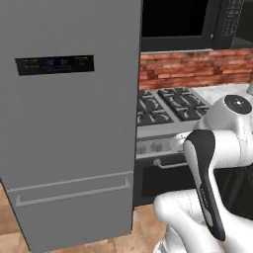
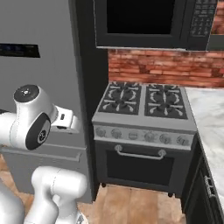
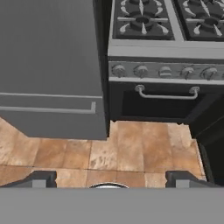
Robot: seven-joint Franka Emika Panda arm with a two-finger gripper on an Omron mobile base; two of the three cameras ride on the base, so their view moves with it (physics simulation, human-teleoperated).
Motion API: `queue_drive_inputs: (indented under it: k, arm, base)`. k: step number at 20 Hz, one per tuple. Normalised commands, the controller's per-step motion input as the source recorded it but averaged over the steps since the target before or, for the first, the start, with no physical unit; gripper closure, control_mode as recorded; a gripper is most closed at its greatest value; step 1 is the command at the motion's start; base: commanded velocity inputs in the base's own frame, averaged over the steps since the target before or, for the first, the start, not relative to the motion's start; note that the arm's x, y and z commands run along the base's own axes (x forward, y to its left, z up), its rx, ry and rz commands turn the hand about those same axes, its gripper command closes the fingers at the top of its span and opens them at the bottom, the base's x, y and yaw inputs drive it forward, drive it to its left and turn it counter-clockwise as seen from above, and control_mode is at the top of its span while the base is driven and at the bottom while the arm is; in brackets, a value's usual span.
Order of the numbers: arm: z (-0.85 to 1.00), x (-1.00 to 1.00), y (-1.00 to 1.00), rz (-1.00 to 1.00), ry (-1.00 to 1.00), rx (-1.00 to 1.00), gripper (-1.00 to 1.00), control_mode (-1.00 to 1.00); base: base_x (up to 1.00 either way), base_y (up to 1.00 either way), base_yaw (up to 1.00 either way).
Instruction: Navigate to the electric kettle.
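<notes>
The electric kettle is out of view. My gripper (image 3: 111, 180) points down at the tiled floor in front of the stove; its two dark fingertips (image 3: 40, 178) stand far apart with nothing between them, so it is open. In both base views the white arm is folded close above the base.
A tall grey fridge (image 1: 69, 128) stands close on the left. To its right is a gas stove (image 2: 144, 109) with an oven handle (image 3: 166, 94), below a black microwave (image 2: 140, 22) and a red brick wall (image 2: 153, 65). A marble counter (image 2: 212, 118) runs along the right. Wooden floor (image 3: 131, 148) lies ahead.
</notes>
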Motion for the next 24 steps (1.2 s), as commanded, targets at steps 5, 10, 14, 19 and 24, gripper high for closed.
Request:
queue_drive_inputs:
  k: [5, 10, 14, 19, 24]
  arm:
    - [0.0, 0.0, 0.0, 0.0, 0.0, 0.0, -1.0, 1.0]
    - [0.0, 0.0, 0.0, 0.0, 0.0, 0.0, -1.0, 1.0]
    - [0.0, 0.0, 0.0, 0.0, 0.0, 0.0, -1.0, 1.0]
    - [0.0, 0.0, 0.0, 0.0, 0.0, 0.0, -1.0, 1.0]
    - [0.0, 0.0, 0.0, 0.0, 0.0, 0.0, -1.0, 1.0]
  base:
    - [-0.08, -0.53, -0.68]
    - [0.0, 0.0, -1.0]
    - [0.0, 0.04, -1.0]
    - [0.0, 0.1, -1.0]
    - [0.0, -0.41, -0.77]
